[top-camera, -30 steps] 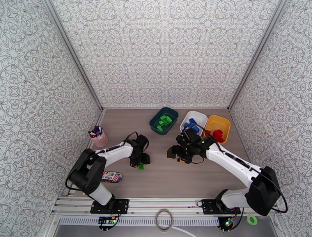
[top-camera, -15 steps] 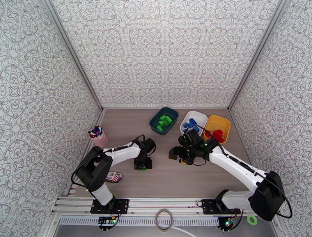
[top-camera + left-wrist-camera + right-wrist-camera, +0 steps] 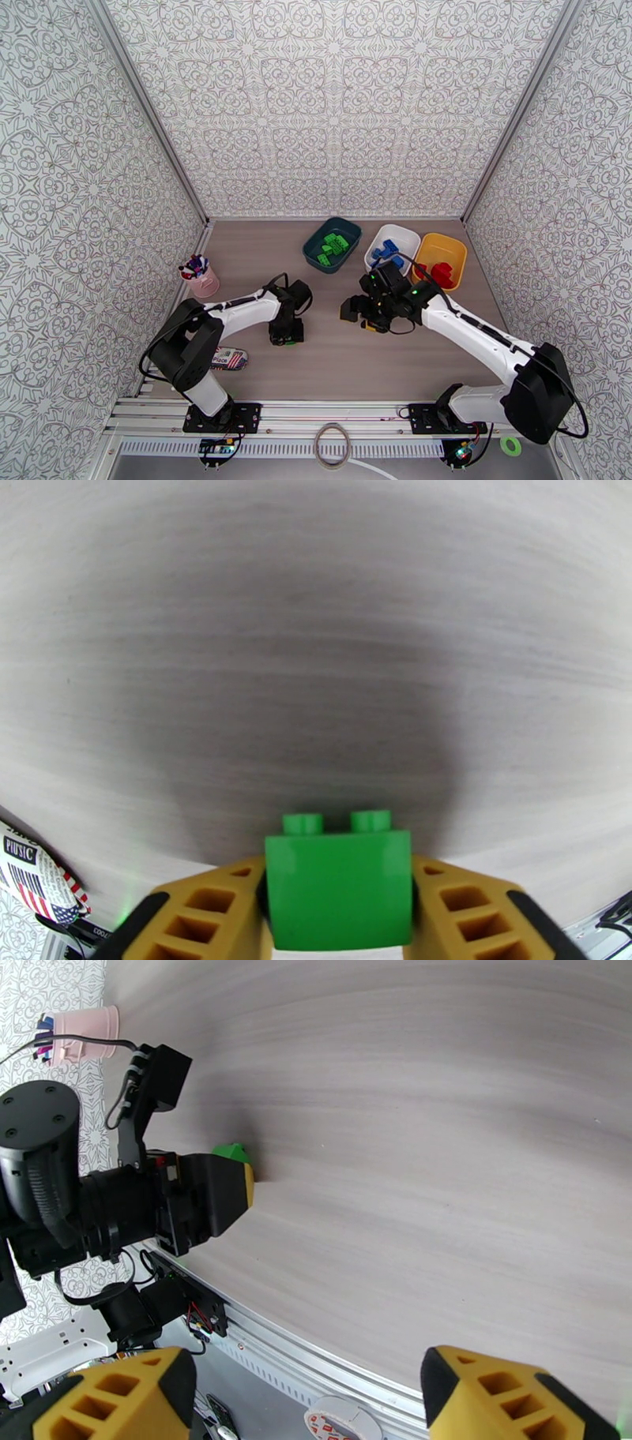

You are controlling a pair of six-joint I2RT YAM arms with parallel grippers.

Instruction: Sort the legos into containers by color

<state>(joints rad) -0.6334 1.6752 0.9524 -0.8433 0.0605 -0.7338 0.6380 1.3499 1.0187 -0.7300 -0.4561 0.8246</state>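
three containers lie beyond both grippers: teal bin, white bin, yellow bin. left gripper has settled over the green lego within the last second and now clamps it, so a carry to the teal bin looks next. right gripper gapes empty.

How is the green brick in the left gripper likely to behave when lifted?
The green brick looks like rigid plastic, so it probably won't deform. Its flat sides sit flush against the left gripper's fingers, so it should stay square. Its glossy faces might slip under a loose grip.
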